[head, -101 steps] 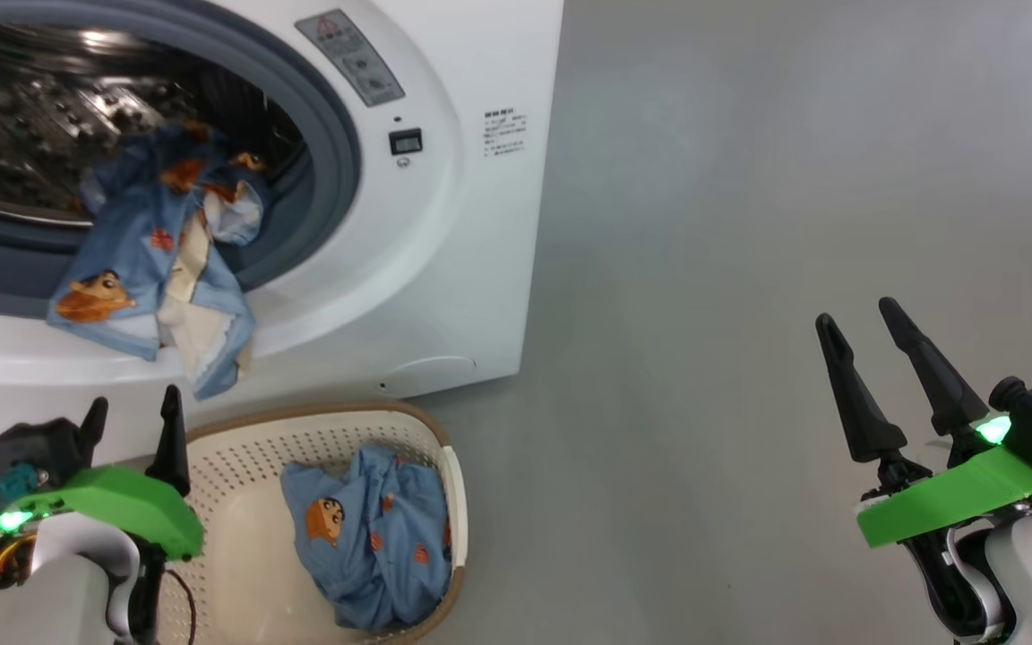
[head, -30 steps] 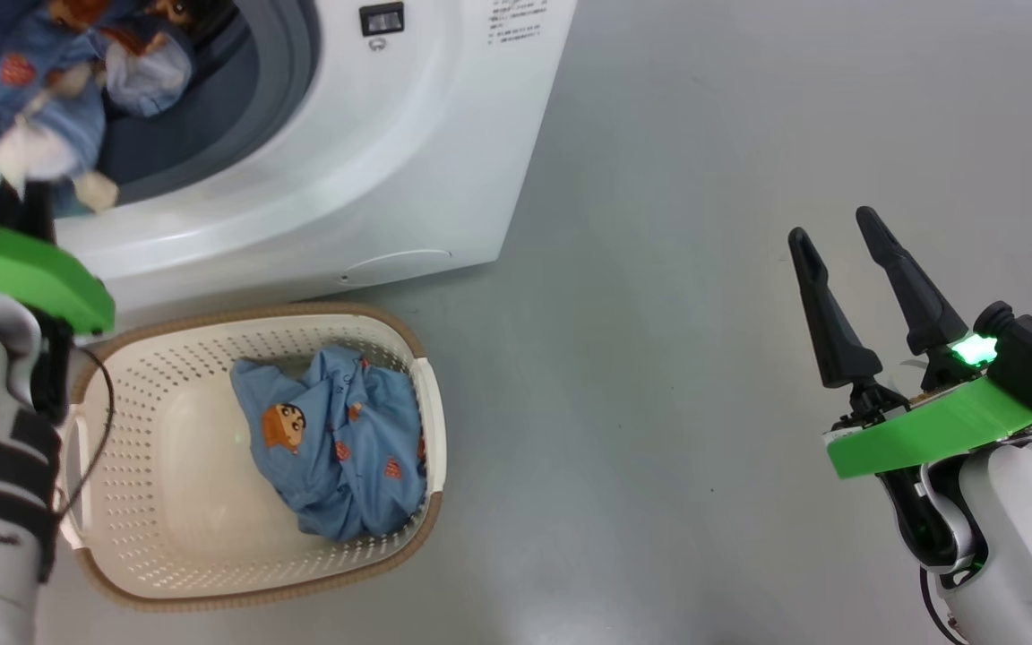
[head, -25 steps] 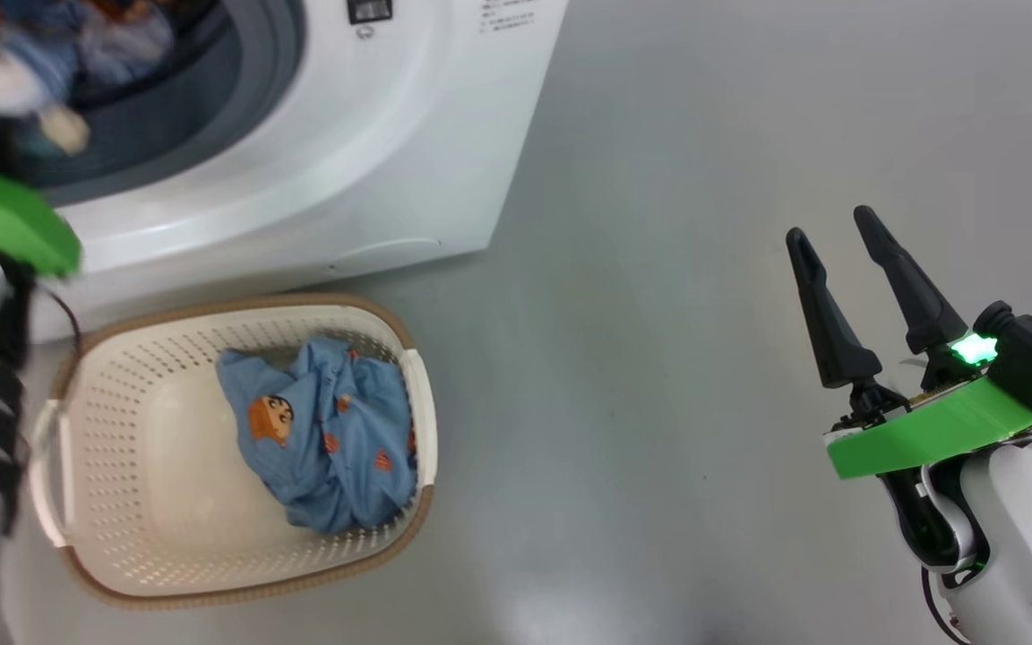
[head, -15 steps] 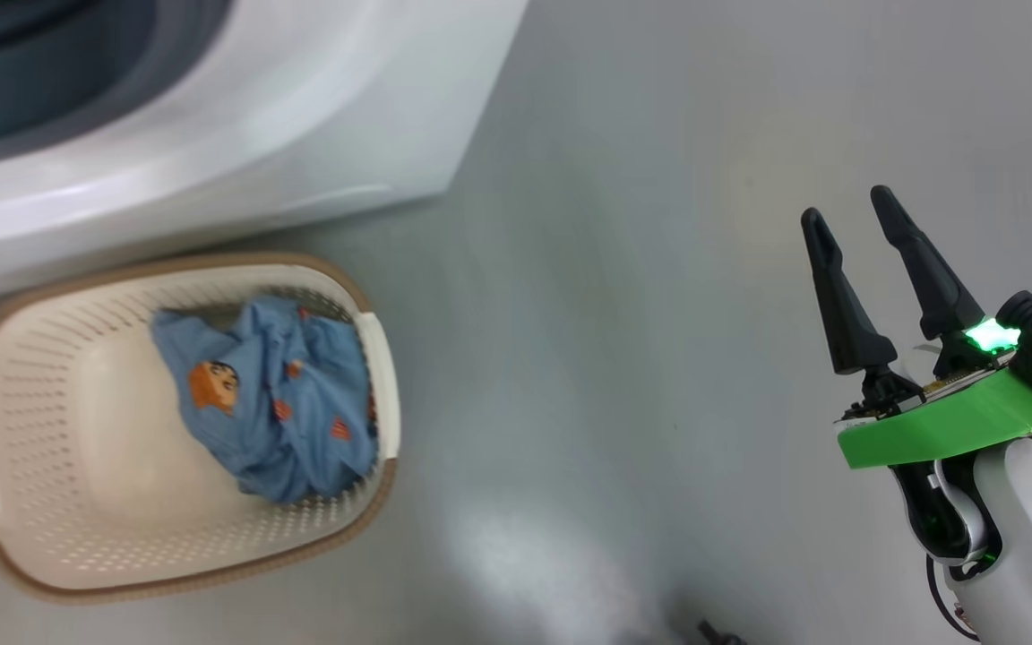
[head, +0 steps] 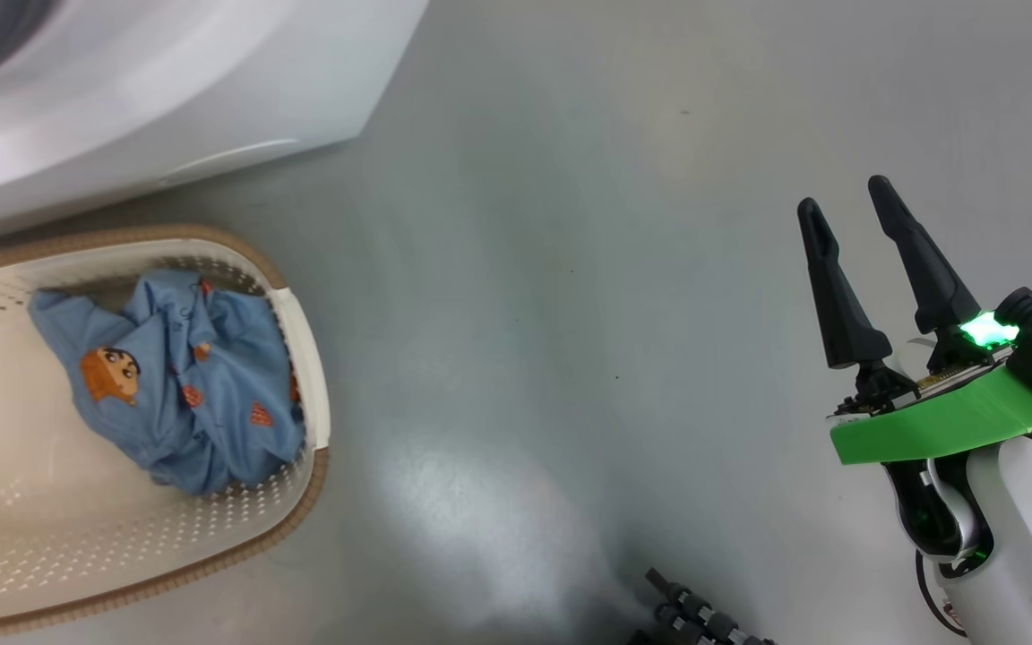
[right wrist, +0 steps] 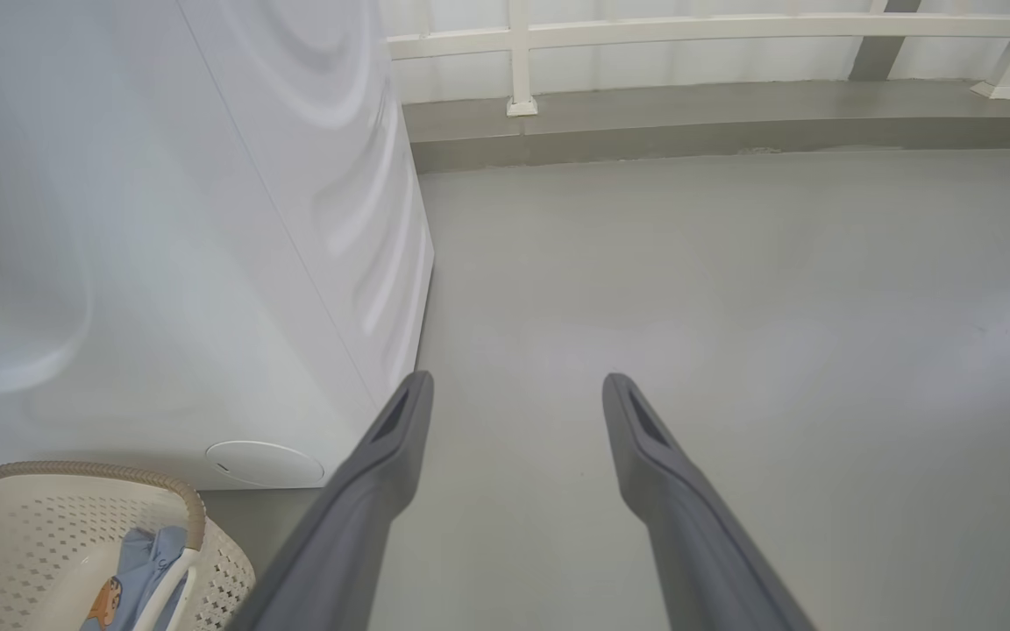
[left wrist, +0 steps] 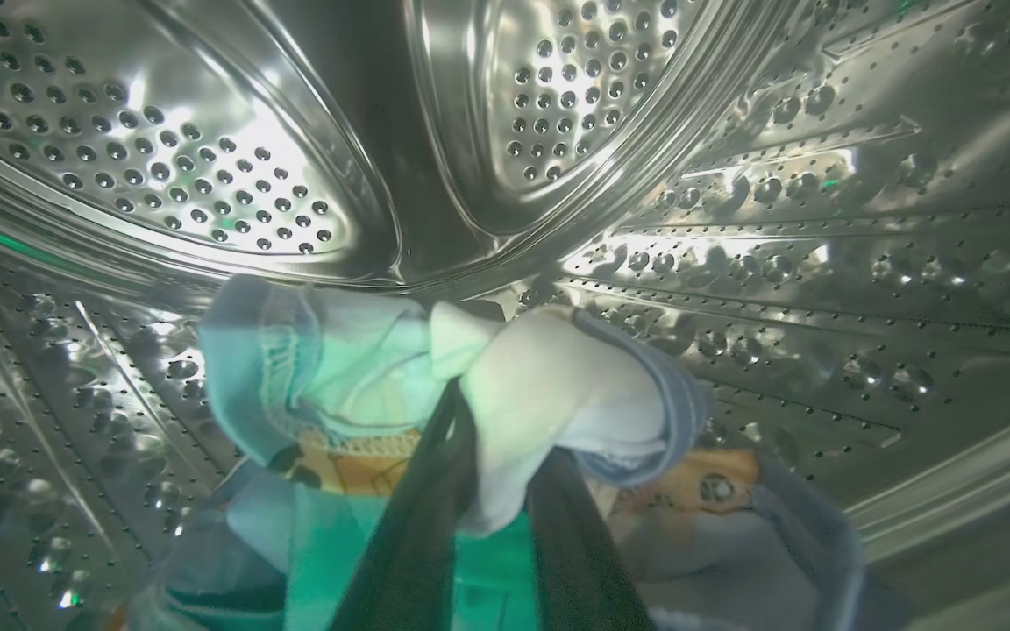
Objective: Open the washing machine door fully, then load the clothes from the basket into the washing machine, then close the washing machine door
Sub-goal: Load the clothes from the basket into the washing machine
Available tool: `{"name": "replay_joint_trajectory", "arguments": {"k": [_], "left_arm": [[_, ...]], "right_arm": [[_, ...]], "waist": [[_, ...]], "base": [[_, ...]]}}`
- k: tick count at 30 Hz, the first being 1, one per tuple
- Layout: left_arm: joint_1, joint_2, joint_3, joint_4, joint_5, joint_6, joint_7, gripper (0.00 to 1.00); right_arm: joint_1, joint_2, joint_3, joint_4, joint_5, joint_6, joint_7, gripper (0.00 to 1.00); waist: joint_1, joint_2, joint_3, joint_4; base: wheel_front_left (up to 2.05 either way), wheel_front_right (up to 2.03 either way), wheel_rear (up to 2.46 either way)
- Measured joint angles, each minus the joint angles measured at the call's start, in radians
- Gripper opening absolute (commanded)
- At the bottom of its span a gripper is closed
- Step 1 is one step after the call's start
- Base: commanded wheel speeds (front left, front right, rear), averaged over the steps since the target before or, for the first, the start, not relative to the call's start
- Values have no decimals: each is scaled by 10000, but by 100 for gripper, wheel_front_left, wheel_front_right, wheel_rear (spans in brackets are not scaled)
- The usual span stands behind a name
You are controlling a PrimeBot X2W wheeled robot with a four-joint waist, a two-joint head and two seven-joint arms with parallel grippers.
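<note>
Release deep in the perforated steel drum [left wrist: 207, 175] is looking wisest, with left claw [left wrist: 492, 438] pinching light blue-and-cream printed clothes [left wrist: 558, 386] and right claw [head: 843, 202] idling spread.

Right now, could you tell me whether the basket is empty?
Not empty: a crumpled light blue garment lies in the basket, against its right-hand wall.

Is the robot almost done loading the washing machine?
Done: the white washing machine is open. In hand: left jaws, shut on light blue and cream clothes, are inside its perforated steel drum. Left: a blue cartoon-print garment lies in the cream perforated plastic basket, then door closing.
</note>
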Motion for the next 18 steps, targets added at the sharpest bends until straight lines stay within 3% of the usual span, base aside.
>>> {"name": "replay_joint_trajectory", "arguments": {"k": [1,2,9,15,18], "left_arm": [[-198,67,-48,59,6,-48,313,62],[-386,123,-86,109,48,-82,562,100],[-823,259,-270,577,10,-245,3818,100],[-811,426,-88,583,-313,-353,3990,100],[-722,431,-21,566,-431,-393,3530,100]], "right_arm": [[0,29,0,-6,0,0,0,100],[0,50,0,-8,0,0,0,100],[-10,119,31,44,-2,0,0,100],[-11,138,33,73,-2,0,0,100],[-14,151,27,65,-2,0,0,100]], "waist": [[0,1,36,-39],[0,1,66,-68],[-1,0,-15,-162],[-1,0,-181,-175],[-2,0,-290,-131]], "base": [[0,0,0],[0,0,0],[0,0,0],[0,0,0],[0,0,0]]}}
